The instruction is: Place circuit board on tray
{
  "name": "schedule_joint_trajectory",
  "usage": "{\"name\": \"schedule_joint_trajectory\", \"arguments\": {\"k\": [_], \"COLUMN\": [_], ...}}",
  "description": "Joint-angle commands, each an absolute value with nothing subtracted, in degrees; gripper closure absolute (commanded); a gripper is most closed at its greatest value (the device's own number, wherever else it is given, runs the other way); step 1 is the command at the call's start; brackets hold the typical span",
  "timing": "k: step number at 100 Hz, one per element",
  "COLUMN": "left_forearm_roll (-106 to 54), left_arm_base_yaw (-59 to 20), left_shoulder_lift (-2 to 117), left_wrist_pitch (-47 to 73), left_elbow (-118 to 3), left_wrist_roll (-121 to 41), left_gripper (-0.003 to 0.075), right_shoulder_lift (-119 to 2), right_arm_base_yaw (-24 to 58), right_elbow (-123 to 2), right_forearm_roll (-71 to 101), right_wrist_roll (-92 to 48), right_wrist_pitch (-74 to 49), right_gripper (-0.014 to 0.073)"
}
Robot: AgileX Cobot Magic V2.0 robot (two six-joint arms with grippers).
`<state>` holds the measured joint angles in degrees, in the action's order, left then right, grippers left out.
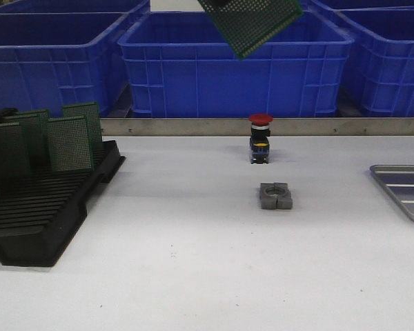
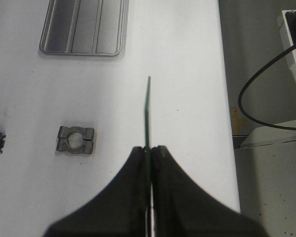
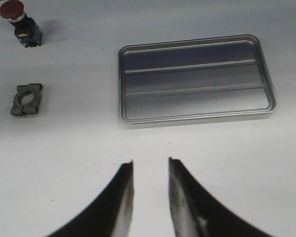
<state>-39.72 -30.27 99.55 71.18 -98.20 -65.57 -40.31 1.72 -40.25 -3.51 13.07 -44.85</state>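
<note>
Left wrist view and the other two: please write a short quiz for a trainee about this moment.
1. True or false: the flat grey metal tray already holds a board.
2. Which tool grips the thin green perforated circuit board?
A. left tool
B. right tool
3. Fill in: between the red-capped push button and the table's near edge lies a small grey metal ____.

Key: 1 false; 2 A; 3 clamp block.
</note>
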Motion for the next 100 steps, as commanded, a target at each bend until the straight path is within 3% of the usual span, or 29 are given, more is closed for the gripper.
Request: {"name": "schedule_joint_trajectory", "arguments": {"k": [1, 10, 27, 55, 77, 100], "left_forearm_roll": [-43.35, -43.35, -43.35, -43.35, -43.35, -43.35], "left_arm_base_yaw": [-30.8, -30.8, -30.8, -30.8, -30.8, -30.8], "left_shoulder_lift": [97.05, 97.05, 97.05, 97.05, 97.05, 97.05], "left_wrist_pitch": [73.1, 73.1, 73.1, 73.1, 73.1, 73.1], "left_elbow": [-99.61, -99.61, -99.61, -99.61, -99.61, -99.61], "left_wrist_roll": [-65.03, -65.03, -65.03, -65.03, -65.03, -65.03], "left_gripper": [0.0738, 0.0738, 0.0738, 0.0738, 0.0738, 0.0738], "right_shoulder_lift": [-40.71, -40.71, -41.6, -50.14, -58.87, -67.9], "right_arm_base_yaw": [1.92, 1.92, 1.97, 2.04, 2.04, 2.04], "right_elbow": [-42.27, -42.27, -42.77, -48.26, -53.44, -59.0], "right_forearm_roll": [-3.44, -2.41, 4.37, 29.57, 50.38, 59.91], "right_wrist_roll": [12.52, 12.52, 8.41, -30.89, -66.86, -78.93], "right_wrist_pitch": [-39.96, -38.4, -36.95, -37.72, -47.47, -57.02], "right_gripper": [0.0209, 0.0167, 0.0167, 0.0168, 0.0168, 0.0168]}}
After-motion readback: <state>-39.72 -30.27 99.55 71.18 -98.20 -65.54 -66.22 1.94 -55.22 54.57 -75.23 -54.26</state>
